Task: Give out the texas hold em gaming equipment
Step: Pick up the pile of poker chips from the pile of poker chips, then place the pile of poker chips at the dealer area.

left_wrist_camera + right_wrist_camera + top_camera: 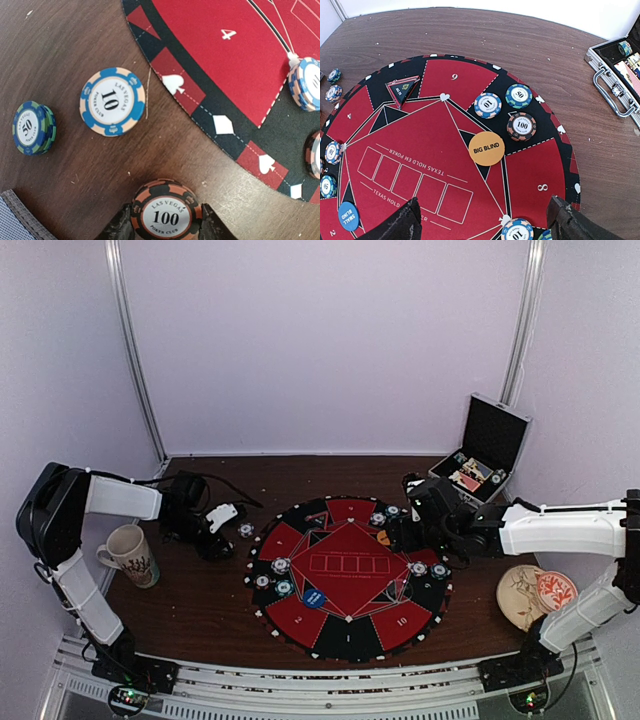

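A black-and-orange 100 chip stack (166,212) stands on the bare wood just off the round poker mat (240,75), with my left gripper (166,222) shut on it, one finger against each side. Close by lie a blue 10 chip (112,101) and a green-blue 50 stack (33,128). My right gripper (485,225) hangs open above the mat (445,150), holding nothing. Beneath it are the orange BIG BLIND disc (486,148), a 10 chip (487,105), a 50 chip (519,96), a 100 chip (521,126) and the blue SMALL BLIND disc (348,216).
A patterned mug (130,555) stands right of the left arm's base links. The open silver-edged case (485,455) sits at the back right with cards and chips inside. Round coasters (535,595) lie at the right. More chip stacks (282,565) ring the mat's left sectors.
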`<state>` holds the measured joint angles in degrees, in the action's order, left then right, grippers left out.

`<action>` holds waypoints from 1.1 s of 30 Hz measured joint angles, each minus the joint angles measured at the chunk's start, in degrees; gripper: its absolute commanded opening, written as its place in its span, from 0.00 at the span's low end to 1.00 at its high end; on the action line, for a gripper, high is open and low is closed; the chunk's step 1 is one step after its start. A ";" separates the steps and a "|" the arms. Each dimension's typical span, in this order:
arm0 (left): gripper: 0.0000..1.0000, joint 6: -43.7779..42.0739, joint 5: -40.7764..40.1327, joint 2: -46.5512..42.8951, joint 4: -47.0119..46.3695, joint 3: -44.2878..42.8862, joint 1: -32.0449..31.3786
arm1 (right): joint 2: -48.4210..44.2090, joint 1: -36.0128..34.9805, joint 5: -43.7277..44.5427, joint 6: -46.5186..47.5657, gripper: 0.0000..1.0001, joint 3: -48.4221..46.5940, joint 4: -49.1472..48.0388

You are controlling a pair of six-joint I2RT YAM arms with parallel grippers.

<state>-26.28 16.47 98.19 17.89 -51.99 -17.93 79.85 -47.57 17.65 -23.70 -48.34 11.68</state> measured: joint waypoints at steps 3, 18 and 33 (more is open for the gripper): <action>0.34 -0.04 0.00 0.00 -0.07 0.00 0.00 | -0.02 0.00 -0.02 0.00 0.88 0.00 0.00; 0.13 -0.44 1.84 -7.06 2.40 -0.07 -0.46 | -2.34 0.00 -0.02 -0.02 0.89 1.18 -0.98; 0.14 1.33 2.69 -7.32 8.28 -14.27 -26.47 | -16.48 5.27 2.97 -2.01 1.00 6.14 -1.46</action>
<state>-24.95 19.16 90.87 26.17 -66.26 -44.40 63.37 -42.30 20.62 -25.71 -42.19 10.22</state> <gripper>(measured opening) 0.381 0.997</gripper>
